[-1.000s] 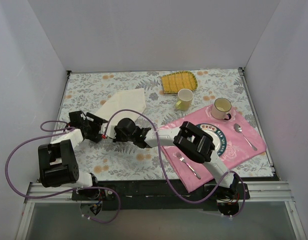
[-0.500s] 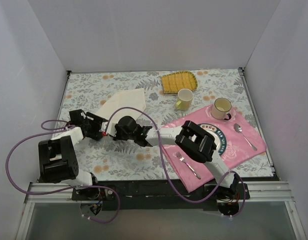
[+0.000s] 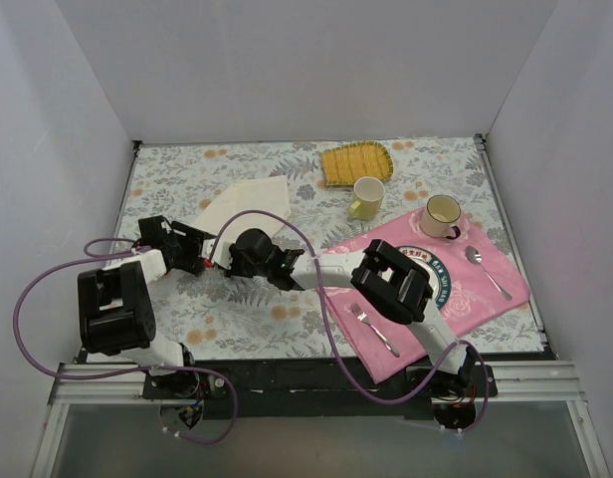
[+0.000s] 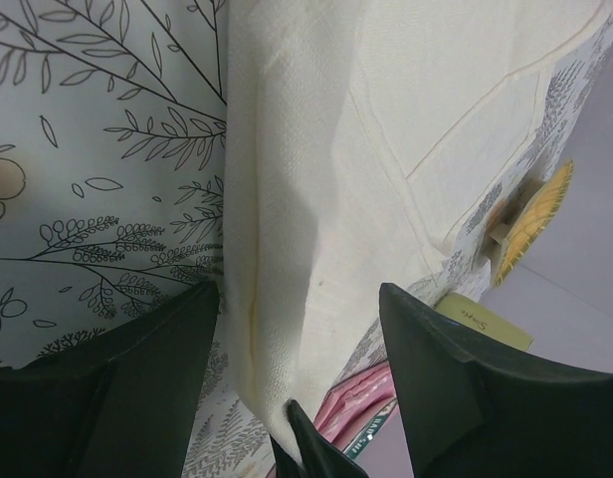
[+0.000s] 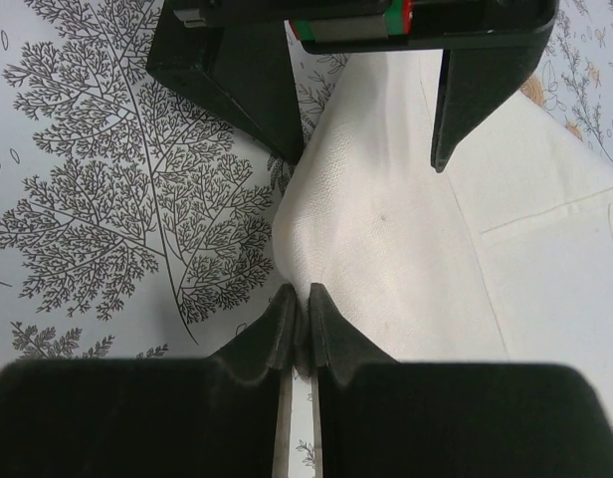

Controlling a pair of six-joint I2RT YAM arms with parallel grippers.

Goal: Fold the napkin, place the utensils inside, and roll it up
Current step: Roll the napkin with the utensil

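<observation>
The pink placemat (image 3: pixel 486 289) carries a round dark badge (image 3: pixel 438 267) ringed with pale lettering, too small to read. The yellow cup (image 4: pixel 483 324) bears what may be a short handwritten word, not legible.

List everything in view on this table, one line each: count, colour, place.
cream-white cloth napkin: one, cream-white, left of centre
yellow ribbed mat: one, yellow, far side
pale yellow mug: one, pale yellow, beside the ribbed mat
cream mug: one, cream, at the placemat's far edge
pink rose-patterned placemat: one, pink, right side
silver spoon: one, silver, on the placemat, right
silver fork: one, silver, on the placemat, near edge
grey floral tablecloth: one, grey, covering the table
left gripper: one, black, open astride the napkin's corner
right gripper: one, black, pinched on the napkin
</observation>
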